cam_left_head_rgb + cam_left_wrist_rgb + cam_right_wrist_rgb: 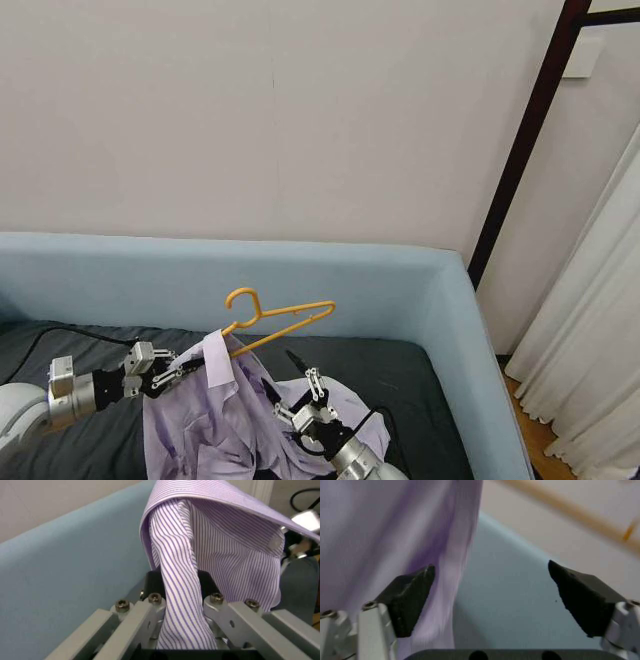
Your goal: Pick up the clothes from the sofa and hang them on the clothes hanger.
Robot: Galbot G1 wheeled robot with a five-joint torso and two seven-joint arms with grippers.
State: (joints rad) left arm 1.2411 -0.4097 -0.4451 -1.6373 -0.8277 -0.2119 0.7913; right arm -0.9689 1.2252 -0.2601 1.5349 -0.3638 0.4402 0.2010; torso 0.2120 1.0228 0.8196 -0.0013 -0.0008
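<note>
A purple striped shirt (205, 420) hangs in a bunch above the dark seat of the sofa (420, 375). An orange hanger (285, 318) sticks up out of its collar, tilted, with one arm inside the fabric. My left gripper (188, 368) comes in from the left and is shut on the shirt near the collar; in the left wrist view its fingers (152, 588) pinch a fold of the shirt (210, 551). My right gripper (303, 392) is open just right of the shirt, one of its pads (412, 596) touching the shirt (390, 536). The hanger (570, 512) shows blurred above it.
The sofa's light blue backrest (150, 270) runs behind and its right armrest (470, 370) closes the right side. A plain wall stands behind. A dark post (520, 150) and white curtains (600, 330) stand at the right. A black cable (60, 335) runs from my left gripper above the seat at left.
</note>
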